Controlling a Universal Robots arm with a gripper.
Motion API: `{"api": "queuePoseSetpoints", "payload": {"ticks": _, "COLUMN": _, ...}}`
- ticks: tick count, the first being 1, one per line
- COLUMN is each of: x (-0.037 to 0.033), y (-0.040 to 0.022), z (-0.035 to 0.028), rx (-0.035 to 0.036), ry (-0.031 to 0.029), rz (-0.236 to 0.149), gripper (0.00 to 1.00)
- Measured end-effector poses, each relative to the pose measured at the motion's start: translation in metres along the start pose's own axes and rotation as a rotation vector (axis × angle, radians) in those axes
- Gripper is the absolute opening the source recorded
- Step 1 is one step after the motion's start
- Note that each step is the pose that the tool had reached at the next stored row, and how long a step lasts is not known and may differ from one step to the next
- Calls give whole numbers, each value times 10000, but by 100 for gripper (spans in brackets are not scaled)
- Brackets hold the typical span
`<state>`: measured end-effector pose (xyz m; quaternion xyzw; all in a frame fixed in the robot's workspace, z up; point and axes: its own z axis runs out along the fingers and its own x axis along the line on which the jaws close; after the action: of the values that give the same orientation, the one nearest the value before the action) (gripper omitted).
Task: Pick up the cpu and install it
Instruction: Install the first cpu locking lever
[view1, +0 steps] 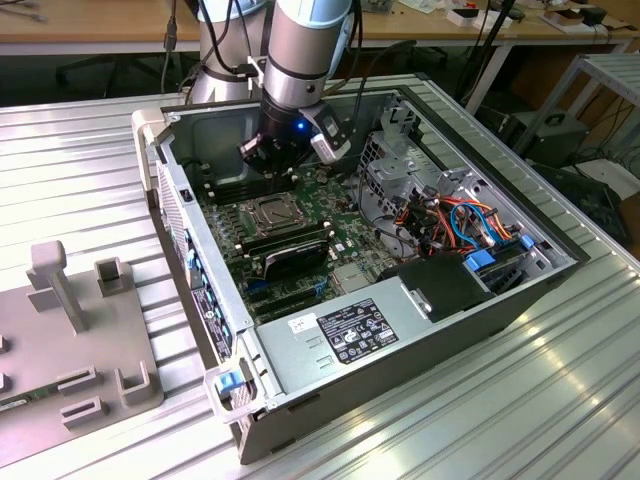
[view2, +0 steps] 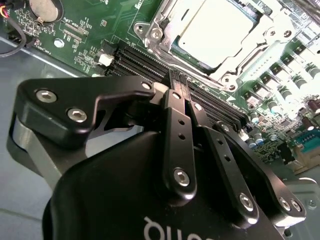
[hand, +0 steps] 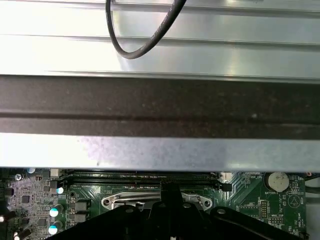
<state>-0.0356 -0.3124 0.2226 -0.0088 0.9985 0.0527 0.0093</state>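
The cpu (view2: 220, 32) already sits inside the socket (view2: 155, 30) on the motherboard (view2: 90, 30) — its dull grey top lies flat within the metal frame, so the placing seems done. The computer case (view1: 420, 330) lies on its side on the ribbed metal table (view1: 80, 180), I think so that the board faces up and the arm can reach down into it.

The gripper (view2: 179, 86) is closed, its two black fingers (view2: 177, 130) pressed together with nothing between them. In the second wrist view the tips are just beside the socket, over the long black memory slots (view2: 135, 55), and apart from the chip.

In the exterior view the arm (view1: 300, 50) comes down steeply from above into the open case, with the gripper (view1: 268, 178) pointing down near the socket (view1: 268, 212).
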Motion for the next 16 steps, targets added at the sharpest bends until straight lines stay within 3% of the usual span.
{"api": "queuePoseSetpoints", "payload": {"ticks": 2, "x": 1, "y": 0, "z": 0, "rx": 20, "ry": 0, "rz": 2, "gripper": 11}}
{"api": "queuePoseSetpoints", "payload": {"ticks": 3, "x": 1, "y": 1, "z": -1, "rx": 63, "ry": 2, "rz": 4, "gripper": 11}}
{"api": "queuePoseSetpoints", "payload": {"ticks": 4, "x": 0, "y": 0, "z": 0, "rx": 173, "ry": 3, "rz": 0, "gripper": 11}}
{"api": "queuePoseSetpoints", "payload": {"ticks": 6, "x": 1, "y": 1, "z": 0, "rx": 308, "ry": 6, "rz": -2, "gripper": 11}}
{"api": "queuePoseSetpoints", "payload": {"ticks": 13, "x": 11, "y": 2, "z": 1, "rx": 348, "ry": 5, "rz": -3, "gripper": 11}}
{"api": "queuePoseSetpoints", "payload": {"ticks": 16, "x": 16, "y": 1, "z": -1, "rx": 584, "ry": 12, "rz": -8, "gripper": 11}}
